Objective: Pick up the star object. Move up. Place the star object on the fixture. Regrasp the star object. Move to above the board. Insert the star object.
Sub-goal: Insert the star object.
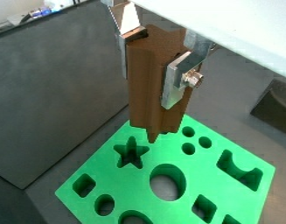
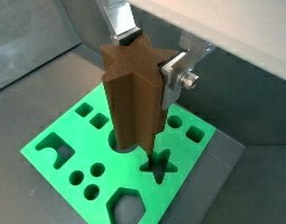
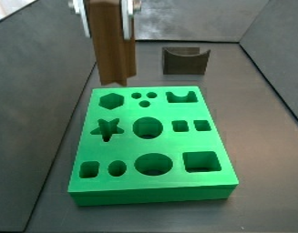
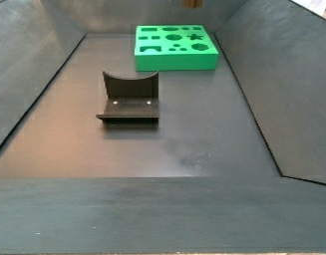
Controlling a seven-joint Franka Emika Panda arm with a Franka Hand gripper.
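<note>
The star object [image 1: 151, 83] [image 2: 133, 96] [image 3: 111, 45] is a tall brown star-shaped block. It hangs upright, and my gripper [image 1: 153, 54] [image 2: 143, 54] [image 3: 105, 11] is shut on its upper part, a silver finger on each side. Below it lies the green board [image 1: 133, 188] [image 2: 186, 153] [image 3: 224, 136] [image 4: 178, 62]. In both wrist views the block's lower end hovers close to the star-shaped hole [image 1: 132, 154] [image 2: 159, 164] [image 3: 107, 128], clear of the board's surface. The fixture [image 3: 184, 59] [image 4: 130, 100] stands bare on the floor, apart from the board. In a side view the gripper is out of view.
Dark sloping walls [image 4: 32, 90] [image 3: 267, 82] enclose the grey floor on all sides. The board carries several other holes, among them a hexagon [image 3: 111, 97] and a large circle [image 3: 148, 127].
</note>
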